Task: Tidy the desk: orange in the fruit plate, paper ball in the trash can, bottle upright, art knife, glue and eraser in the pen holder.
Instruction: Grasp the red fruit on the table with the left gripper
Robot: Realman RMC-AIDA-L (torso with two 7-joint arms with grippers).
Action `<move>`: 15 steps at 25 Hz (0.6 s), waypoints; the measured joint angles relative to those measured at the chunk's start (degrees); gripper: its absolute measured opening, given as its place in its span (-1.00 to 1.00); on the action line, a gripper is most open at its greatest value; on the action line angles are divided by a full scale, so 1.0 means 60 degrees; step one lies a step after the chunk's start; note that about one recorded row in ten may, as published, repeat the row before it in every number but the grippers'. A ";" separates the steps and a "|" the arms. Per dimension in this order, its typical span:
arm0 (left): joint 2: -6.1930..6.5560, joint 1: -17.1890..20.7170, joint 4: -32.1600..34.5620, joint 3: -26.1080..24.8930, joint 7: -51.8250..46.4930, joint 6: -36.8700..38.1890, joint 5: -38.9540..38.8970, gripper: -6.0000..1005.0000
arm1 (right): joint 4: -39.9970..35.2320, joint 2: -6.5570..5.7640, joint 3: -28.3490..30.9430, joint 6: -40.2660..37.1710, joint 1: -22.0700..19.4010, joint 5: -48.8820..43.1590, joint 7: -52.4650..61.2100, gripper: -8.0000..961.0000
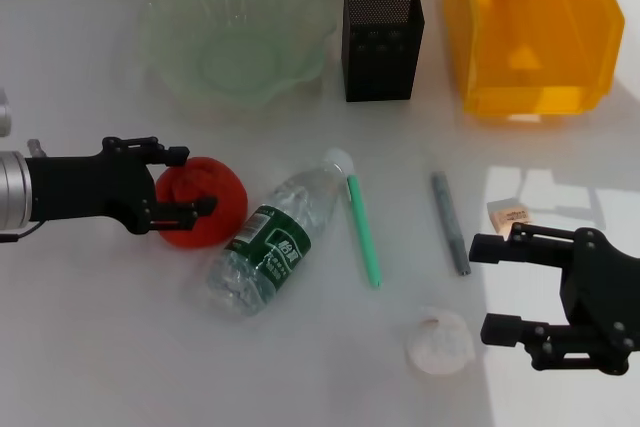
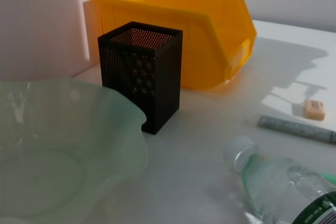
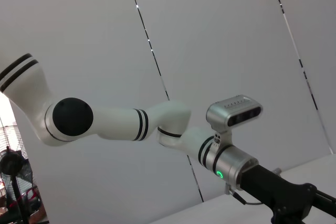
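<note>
The orange lies left of centre. My left gripper reaches in from the left, open, its fingers over the orange's left half; I cannot tell whether they touch it. The bottle lies on its side beside the orange. A slim green art knife and a grey glue stick lie to its right, then the eraser. The paper ball sits near the front. My right gripper is open beside it, below the eraser.
At the back stand the green glass fruit plate, the black mesh pen holder and the yellow bin. The right wrist view shows mostly the wall and my left arm.
</note>
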 joint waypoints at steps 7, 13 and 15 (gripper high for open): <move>-0.0002 0.0011 -0.0167 0.0124 0.0429 -0.0257 -0.0046 0.46 | 0.0057 0.0022 -0.0016 0.0136 0.0028 0.0000 0.0000 0.57; -0.0003 0.0008 -0.0188 0.0119 0.0475 -0.0262 -0.0061 0.11 | 0.0087 0.0022 -0.0005 0.0234 0.0042 0.0000 0.0000 0.56; -0.0007 -0.0005 -0.0190 0.0120 0.0477 -0.0250 -0.0071 -0.01 | 0.0094 0.0022 -0.0009 0.0239 0.0042 0.0000 0.0000 0.57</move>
